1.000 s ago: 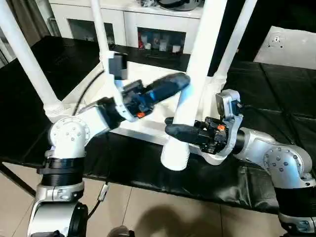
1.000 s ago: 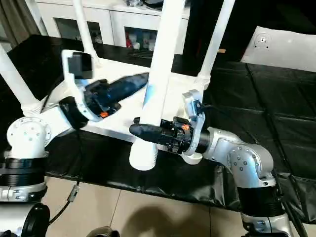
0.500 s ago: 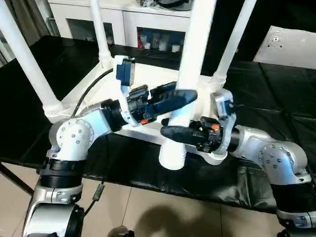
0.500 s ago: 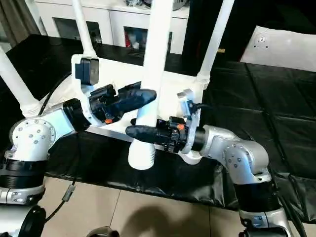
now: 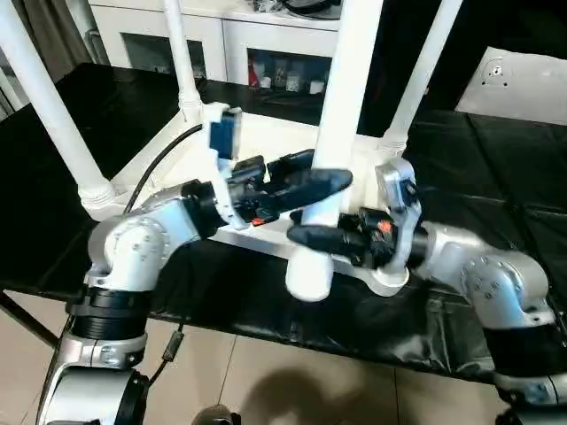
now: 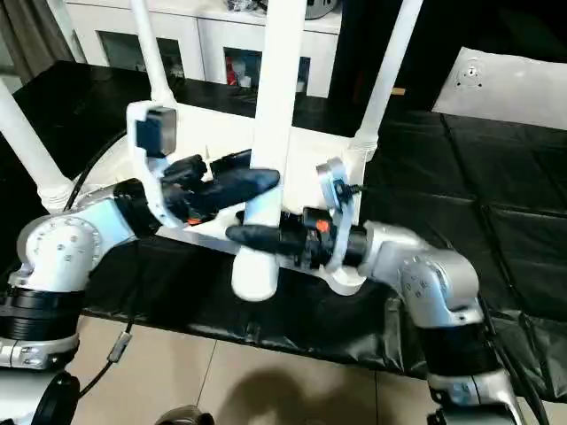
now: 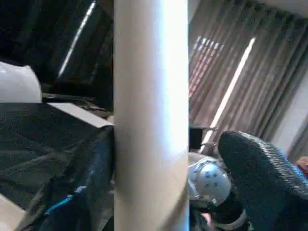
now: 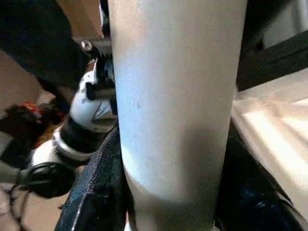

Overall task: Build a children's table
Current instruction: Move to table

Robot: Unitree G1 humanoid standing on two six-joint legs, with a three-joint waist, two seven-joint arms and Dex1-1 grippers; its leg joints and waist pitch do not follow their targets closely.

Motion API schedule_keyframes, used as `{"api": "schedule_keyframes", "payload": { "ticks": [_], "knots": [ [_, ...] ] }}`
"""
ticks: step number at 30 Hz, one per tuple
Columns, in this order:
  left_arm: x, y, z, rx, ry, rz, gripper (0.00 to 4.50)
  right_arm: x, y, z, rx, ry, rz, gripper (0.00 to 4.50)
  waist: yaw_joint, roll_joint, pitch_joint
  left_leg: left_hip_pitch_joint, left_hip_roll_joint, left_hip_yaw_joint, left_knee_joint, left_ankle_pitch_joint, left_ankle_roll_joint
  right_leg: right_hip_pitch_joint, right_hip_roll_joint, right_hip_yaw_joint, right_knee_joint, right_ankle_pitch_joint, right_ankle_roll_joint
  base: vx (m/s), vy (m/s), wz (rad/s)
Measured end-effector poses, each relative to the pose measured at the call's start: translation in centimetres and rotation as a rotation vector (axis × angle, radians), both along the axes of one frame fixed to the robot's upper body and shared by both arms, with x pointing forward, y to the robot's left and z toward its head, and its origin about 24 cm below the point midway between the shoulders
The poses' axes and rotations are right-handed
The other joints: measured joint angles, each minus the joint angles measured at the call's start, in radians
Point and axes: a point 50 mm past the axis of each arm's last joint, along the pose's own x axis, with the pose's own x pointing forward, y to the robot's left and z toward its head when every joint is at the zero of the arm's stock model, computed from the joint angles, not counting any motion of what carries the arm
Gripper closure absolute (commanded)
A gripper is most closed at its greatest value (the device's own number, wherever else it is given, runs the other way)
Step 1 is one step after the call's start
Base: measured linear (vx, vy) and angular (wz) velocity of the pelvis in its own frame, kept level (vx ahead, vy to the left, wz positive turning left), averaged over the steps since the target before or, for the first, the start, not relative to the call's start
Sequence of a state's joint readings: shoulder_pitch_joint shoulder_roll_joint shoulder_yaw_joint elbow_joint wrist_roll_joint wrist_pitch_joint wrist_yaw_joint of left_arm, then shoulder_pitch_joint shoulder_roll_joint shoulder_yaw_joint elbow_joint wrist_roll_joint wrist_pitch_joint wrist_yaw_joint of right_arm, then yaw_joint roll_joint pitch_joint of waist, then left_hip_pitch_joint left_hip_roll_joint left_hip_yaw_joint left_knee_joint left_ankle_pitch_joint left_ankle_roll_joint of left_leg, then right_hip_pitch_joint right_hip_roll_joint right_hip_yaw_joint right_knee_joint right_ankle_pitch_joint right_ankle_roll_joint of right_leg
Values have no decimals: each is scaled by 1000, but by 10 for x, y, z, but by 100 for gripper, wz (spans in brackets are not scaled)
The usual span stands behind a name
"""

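Note:
The children's table top [image 5: 266,135] lies upside down on the black-covered bench. Three white legs stand in its corner sockets: far left [image 5: 44,106], back left [image 5: 177,53], back right [image 5: 425,71]. A fourth leg [image 5: 341,115] stands nearly upright at the front edge, its thick end [image 5: 308,274] hanging just past the top's rim. My right gripper [image 5: 310,228] is shut on this leg low down. Just above it, my left gripper [image 5: 332,173] straddles the same leg, open. In the left wrist view, one finger lies against the leg [image 7: 151,120] and the other finger [image 7: 260,163] stands apart.
A white cabinet with glass doors [image 5: 221,44] runs along the back. A flat white sheet with a round fitting [image 5: 523,84] lies at the back right on the black mat [image 5: 496,177]. Tiled floor [image 5: 266,372] shows below the bench's front edge.
My left gripper has swung right from beside the leg to straddle it, its fingers narrowing. The leg has come more upright. The right gripper keeps its hold.

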State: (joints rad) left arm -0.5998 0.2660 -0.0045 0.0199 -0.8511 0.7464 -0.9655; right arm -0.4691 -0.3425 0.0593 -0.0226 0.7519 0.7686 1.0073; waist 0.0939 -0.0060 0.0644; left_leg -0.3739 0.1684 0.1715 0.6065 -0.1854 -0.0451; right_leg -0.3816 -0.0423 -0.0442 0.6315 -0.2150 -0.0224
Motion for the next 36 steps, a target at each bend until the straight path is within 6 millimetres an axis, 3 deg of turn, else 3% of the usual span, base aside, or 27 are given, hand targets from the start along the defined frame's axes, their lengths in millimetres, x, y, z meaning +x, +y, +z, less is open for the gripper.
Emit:
{"api": "schedule_keyframes", "payload": {
  "ticks": [17, 30, 31, 34, 36],
  "knots": [
    [10, 2, -7, 38, -3, 106, 246, 9, 3, -5, -66, -69, -69, 261, -1, -3, 2, -1, 0, 0, 0, 0, 0, 0, 0, 0, 0, 0, 0, 0, 0, 0],
    [16, -2, -5, 28, -2, 221, 260, 18, 4, -2, -87, -93, -145, 262, -2, -9, 2, -1, 0, 0, 0, 0, 0, -1, 0, 0, 0, 0, 0, 0, 0, 0],
    [17, -1, -5, 33, -9, 243, 260, 20, 5, -3, -88, -92, -163, 206, -3, -11, 2, -1, 0, 0, 0, 0, 0, -1, 0, 0, 1, 0, 0, 0, 0, 0],
    [21, 5, -5, 70, -13, 338, 260, 24, 6, -4, -120, -113, -243, 185, -5, -19, 3, -1, 1, 0, 0, 0, 0, -1, 0, -1, 1, 0, 0, 0, 0, 0],
    [23, 11, -3, 99, -30, 403, 261, 25, 5, -5, -142, -120, -270, 149, -5, -22, 4, -1, 1, 1, 0, 0, 0, -1, 0, -1, 1, 0, 0, 0, 0, 0]
  ]
}}
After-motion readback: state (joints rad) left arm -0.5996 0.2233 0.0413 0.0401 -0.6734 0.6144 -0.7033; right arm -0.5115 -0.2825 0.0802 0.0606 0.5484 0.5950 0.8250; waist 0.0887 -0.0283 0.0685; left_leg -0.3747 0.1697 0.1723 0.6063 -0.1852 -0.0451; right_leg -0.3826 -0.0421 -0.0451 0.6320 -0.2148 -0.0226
